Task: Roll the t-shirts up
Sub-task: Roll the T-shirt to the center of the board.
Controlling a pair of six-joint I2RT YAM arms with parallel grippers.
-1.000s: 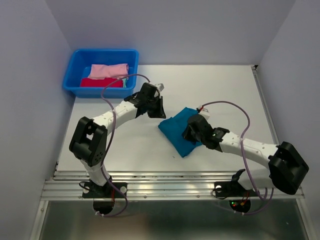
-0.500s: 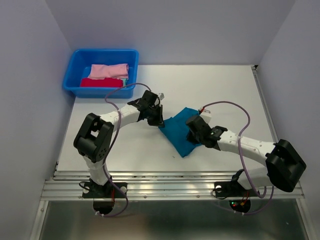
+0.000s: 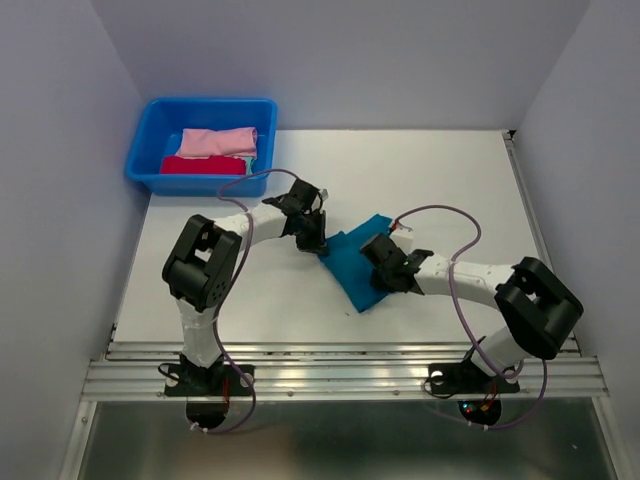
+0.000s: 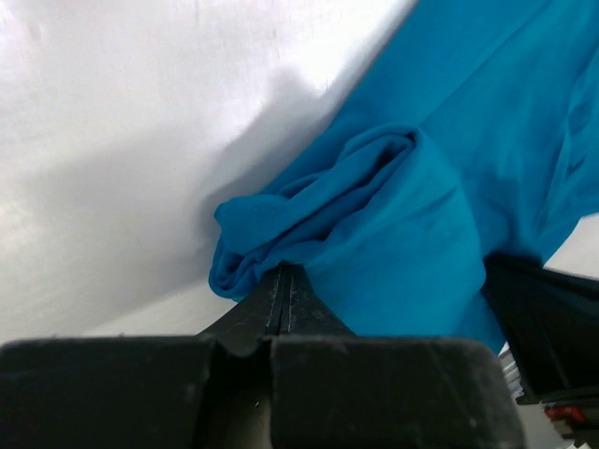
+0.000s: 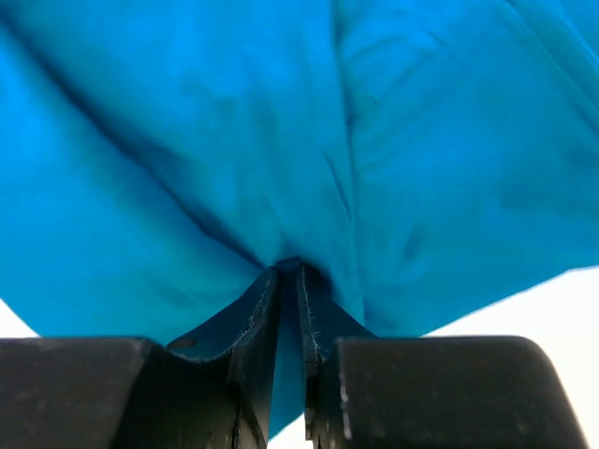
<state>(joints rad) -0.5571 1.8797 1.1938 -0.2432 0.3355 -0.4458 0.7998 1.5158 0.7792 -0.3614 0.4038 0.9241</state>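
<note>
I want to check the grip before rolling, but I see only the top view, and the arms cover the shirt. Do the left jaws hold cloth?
Observer: No. The left wrist view shows the left jaws shut empty, pressing against a bunched edge of the shirt.
Operator: And the right jaws?
Observer: Shut also, with blue cloth pinched in the slit between them.
Operator: Is a roll started?
Observer: Only that bunched edge curls over; beyond it the cloth lies flat.
</note>
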